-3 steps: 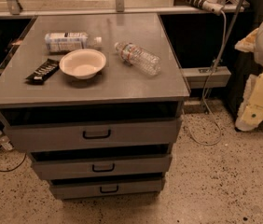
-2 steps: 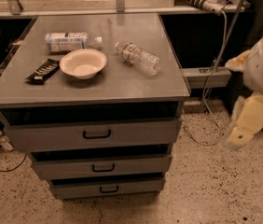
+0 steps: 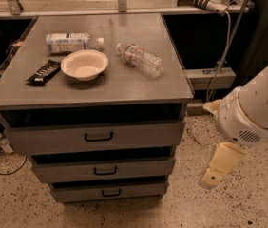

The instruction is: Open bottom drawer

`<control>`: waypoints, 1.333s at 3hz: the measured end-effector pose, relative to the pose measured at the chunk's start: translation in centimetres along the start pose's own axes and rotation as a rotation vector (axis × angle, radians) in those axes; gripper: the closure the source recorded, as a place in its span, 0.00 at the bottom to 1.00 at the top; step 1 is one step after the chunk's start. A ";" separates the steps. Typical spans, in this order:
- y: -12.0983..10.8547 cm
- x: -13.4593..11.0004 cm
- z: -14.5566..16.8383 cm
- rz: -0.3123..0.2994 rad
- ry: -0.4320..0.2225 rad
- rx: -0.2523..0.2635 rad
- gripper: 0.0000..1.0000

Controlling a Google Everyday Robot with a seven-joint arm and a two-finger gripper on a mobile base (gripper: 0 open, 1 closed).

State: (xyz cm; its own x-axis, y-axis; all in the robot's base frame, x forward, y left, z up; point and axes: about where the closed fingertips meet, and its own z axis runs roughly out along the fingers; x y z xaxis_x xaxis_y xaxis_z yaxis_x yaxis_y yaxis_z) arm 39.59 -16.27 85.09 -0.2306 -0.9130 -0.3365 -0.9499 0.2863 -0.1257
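Observation:
The grey cabinet has three drawer fronts stacked under its top. The bottom drawer (image 3: 138, 190) is the lowest and shallowest front, with a small black loop handle (image 3: 110, 192), and it looks pushed in. My gripper (image 3: 211, 178) hangs from the white arm (image 3: 257, 106) to the right of the cabinet. It is about level with the cabinet top, apart from it, and touches nothing.
On the cabinet top (image 3: 162, 87) lie a white bowl (image 3: 84, 64), two plastic bottles (image 3: 141, 58) (image 3: 70, 42) and a dark snack bar (image 3: 43, 72). The middle drawer (image 3: 138, 167) and top drawer (image 3: 138, 134) sit above. A cable (image 3: 222, 56) hangs behind on the right. Speckled floor (image 3: 248, 203) surrounds the cabinet.
The arm has swung down and to the left, bringing the gripper lower and nearer the cabinet's right side. The drawers and the objects on top have not moved.

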 end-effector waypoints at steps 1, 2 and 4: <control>0.0 0.0 0.0 0.000 0.000 0.000 0.00; 1.3 0.1 4.1 0.038 -0.056 -0.047 0.00; 4.9 -2.4 19.8 0.084 -0.143 -0.175 0.00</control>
State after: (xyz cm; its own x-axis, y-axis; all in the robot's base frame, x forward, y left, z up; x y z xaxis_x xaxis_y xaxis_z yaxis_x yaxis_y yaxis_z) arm 39.62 -6.91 66.78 -0.2904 -0.8339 -0.4693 -0.9535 0.2936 0.0682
